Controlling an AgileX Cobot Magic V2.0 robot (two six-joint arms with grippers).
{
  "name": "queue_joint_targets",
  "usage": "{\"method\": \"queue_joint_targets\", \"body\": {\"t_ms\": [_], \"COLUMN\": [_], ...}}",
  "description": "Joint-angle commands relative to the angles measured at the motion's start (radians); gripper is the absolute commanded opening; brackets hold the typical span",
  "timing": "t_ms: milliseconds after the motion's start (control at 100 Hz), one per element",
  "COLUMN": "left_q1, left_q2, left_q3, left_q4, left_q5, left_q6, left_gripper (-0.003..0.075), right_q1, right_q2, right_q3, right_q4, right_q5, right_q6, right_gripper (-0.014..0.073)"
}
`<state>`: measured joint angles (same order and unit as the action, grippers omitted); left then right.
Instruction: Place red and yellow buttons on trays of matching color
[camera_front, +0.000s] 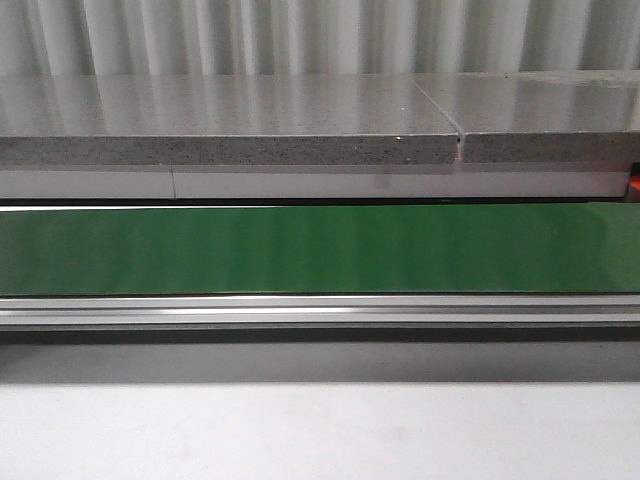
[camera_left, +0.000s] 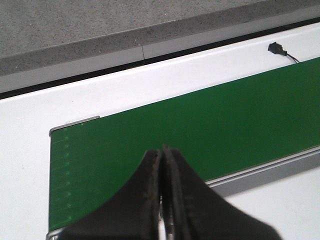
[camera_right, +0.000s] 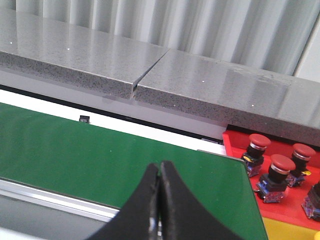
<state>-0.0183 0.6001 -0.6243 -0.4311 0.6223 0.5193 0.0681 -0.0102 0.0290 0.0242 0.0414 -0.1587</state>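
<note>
1. The red buttons (camera_right: 276, 170) sit together on the red tray (camera_right: 235, 145), which shows in the right wrist view and, just a bit of it, at the right edge of the front view, just past the far right end of the green belt (camera_front: 320, 248). At least three red mushroom caps are plain to see, each upright on a dark body with a bit of blue at the base; a fourth, dark-topped piece at the frame edge is cut off and I cannot tell what it is.
2. A strip of yellow tray (camera_right: 290, 231) touches the near edge of the red tray, also beyond the belt's right end. No more than its corner is in view.
3. The right gripper (camera_right: 159, 187) hangs over the belt's near edge, short of the red tray, its two dark fingers pressed tip to tip with nothing between them.
4. The left gripper (camera_left: 161, 172) hangs over the near edge at the other end of the belt, close to its left end, fingers likewise clenched together on nothing.
5. The belt runs the full width of the front view, bare green, with an aluminium rail (camera_front: 320, 311) along its near side.
6. Behind the belt lies a white ledge, and on it a small black connector (camera_left: 276, 48) with a thin wire.
7. Further behind stands a speckled grey stone counter (camera_front: 230, 125) with a seam in it, backed by a pale ribbed wall (camera_front: 300, 35).
</note>
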Motion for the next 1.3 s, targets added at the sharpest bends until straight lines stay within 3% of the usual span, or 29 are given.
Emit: {"method": "queue_joint_targets", "body": {"t_ms": [0,420,730,800,970,1290], "left_q1": [-0.006,-0.006,-0.006,-0.006,-0.006,-0.006], "left_q2": [0.004,0.004,-0.052,-0.091,-0.221,-0.503], "left_q3": [-0.027,-0.027,0.09,0.14,0.283,0.509], "left_q4": [-0.025,-0.025,-0.015,0.063,0.379,0.464], "left_q5": [-0.067,-0.071,-0.351,-0.397,-0.505,-0.565], "left_q6": [-0.003,-0.003,-0.016,-0.097,-0.472,-0.533], "left_gripper": [-0.002,-0.002,-0.002,-0.002,-0.002,-0.002], "right_q1": [-0.006,-0.006,-0.006,-0.006,-0.006,-0.006], "right_q2": [-0.012,-0.012,-0.012,-0.012,-0.012,-0.012], "right_q3": [-0.007,-0.007,-0.007,-0.007,-0.007,-0.007], "right_q4": [-0.008,-0.008,-0.008,-0.008,-0.008,-0.008], "right_q5": [-0.086,-0.086,-0.086,-0.086,-0.086,-0.086], "right_q6": [0.001,0.001,0.001,0.001,0.001,0.001], "right_gripper": [-0.0069,-0.0069,-0.0069,-0.0069,-0.0069,-0.0069]}}
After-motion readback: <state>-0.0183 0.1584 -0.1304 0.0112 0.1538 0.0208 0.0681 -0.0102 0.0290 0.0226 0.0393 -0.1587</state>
